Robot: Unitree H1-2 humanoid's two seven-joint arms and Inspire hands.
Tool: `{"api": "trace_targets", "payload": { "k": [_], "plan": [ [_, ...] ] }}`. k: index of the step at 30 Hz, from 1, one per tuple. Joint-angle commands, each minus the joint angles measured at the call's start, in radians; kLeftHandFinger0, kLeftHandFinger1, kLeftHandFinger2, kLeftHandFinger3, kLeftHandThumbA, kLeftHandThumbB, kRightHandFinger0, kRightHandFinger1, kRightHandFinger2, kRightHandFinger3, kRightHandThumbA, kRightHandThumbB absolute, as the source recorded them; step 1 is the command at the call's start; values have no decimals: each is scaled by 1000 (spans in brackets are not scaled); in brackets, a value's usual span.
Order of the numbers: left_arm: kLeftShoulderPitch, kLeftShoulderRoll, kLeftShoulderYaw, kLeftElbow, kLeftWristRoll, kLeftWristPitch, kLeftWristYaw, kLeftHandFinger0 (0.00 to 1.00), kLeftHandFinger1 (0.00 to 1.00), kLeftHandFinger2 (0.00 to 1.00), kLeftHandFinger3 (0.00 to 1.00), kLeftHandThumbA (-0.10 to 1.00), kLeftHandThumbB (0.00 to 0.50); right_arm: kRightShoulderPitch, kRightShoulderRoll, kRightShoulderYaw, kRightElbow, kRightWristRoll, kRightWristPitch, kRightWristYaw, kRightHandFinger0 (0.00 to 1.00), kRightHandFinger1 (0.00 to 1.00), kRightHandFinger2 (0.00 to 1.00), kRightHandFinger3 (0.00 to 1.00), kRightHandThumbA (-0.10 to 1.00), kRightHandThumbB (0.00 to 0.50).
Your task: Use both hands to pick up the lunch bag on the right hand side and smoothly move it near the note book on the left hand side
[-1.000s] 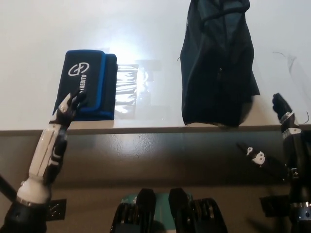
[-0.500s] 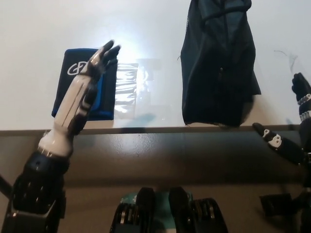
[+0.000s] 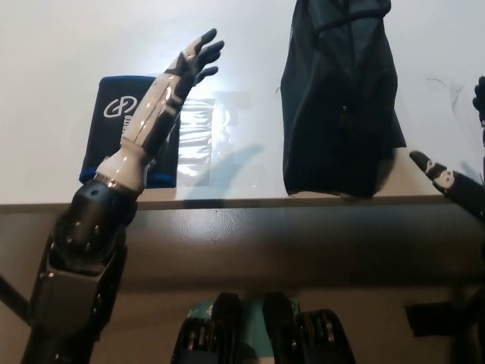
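Since half a second ago my white left hand [image 3: 195,62] has reached farther up and across the white table [image 3: 61,45], fingers spread and holding nothing, now past the dark navy notebook with blue edging [image 3: 114,121] under my forearm. At three o'clock my black right hand [image 3: 462,152] has slid nearly out of view; I cannot tell its state. Farther off, at three o'clock from the left hand, the dark fabric lunch bag [image 3: 341,98] lies untouched.
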State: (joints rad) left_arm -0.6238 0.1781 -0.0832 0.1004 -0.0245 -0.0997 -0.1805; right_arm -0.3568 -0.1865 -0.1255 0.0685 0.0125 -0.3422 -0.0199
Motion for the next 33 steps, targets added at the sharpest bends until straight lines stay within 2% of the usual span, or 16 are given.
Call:
{"api": "trace_targets", "payload": {
  "k": [1,4,10,12,14,16,23,24,25,27,28,29,31,33],
  "plan": [
    [-83,-14,-10,36,15,17,-11,1000,1000,1000,1000,1000,379,-89,6,-16,40,80,3,8,1000,1000,1000,1000,1000,196],
    [-110,-19,-24,68,50,7,4,1000,1000,1000,1000,1000,357,-133,11,-16,87,99,9,13,1000,1000,1000,1000,1000,200],
    [-171,-40,-35,169,72,-17,15,1000,1000,1000,1000,1000,370,-234,33,-31,207,134,18,-3,1000,1000,1000,1000,1000,201],
    [-192,-52,-33,202,64,-3,11,1000,1000,1000,1000,1000,391,-263,36,-37,240,135,40,-13,1000,1000,1000,1000,1000,239],
    [-214,-58,-36,242,63,-11,1,1000,1000,1000,1000,1000,394,-287,39,-39,278,134,16,-11,1000,1000,1000,1000,1000,206],
    [-235,-60,-38,283,66,-28,-4,1000,1000,1000,1000,1000,378,-306,47,-43,302,153,11,-4,1000,1000,1000,1000,1000,224],
    [-329,-85,-43,460,72,-63,-9,1000,1000,1000,1000,1000,386,-359,61,-53,360,189,9,8,1000,1000,1000,1000,1000,265],
    [-349,-98,-35,507,53,-73,-17,1000,1000,1000,1000,1000,400,-364,62,-53,368,198,6,18,1000,1000,1000,1000,1000,259],
    [-364,-110,-29,544,42,-81,-16,1000,1000,1000,1000,1000,449,-367,65,-56,371,215,13,27,1000,1000,1000,1000,1000,257],
    [-396,-123,-33,608,55,-106,-2,1000,1000,1000,1000,1000,486,-376,75,-60,374,227,21,24,1000,1000,1000,1000,1000,252],
    [-403,-126,-33,622,58,-115,0,1000,1000,1000,1000,1000,488,-378,76,-60,377,227,20,24,1000,1000,1000,1000,1000,252],
    [-411,-131,-39,646,68,-126,5,1000,1000,1000,1000,1000,482,-379,80,-61,375,237,27,28,1000,1000,1000,1000,1000,226],
    [-424,-139,-42,682,76,-145,11,1000,1000,1000,1000,1000,483,-385,87,-62,378,248,30,33,1000,1000,1000,1000,1000,215],
    [-435,-153,-38,719,65,-151,2,1000,1000,1000,1000,1000,460,-395,96,-64,390,263,32,38,1000,1000,1000,1000,1000,218]
  ]
}}
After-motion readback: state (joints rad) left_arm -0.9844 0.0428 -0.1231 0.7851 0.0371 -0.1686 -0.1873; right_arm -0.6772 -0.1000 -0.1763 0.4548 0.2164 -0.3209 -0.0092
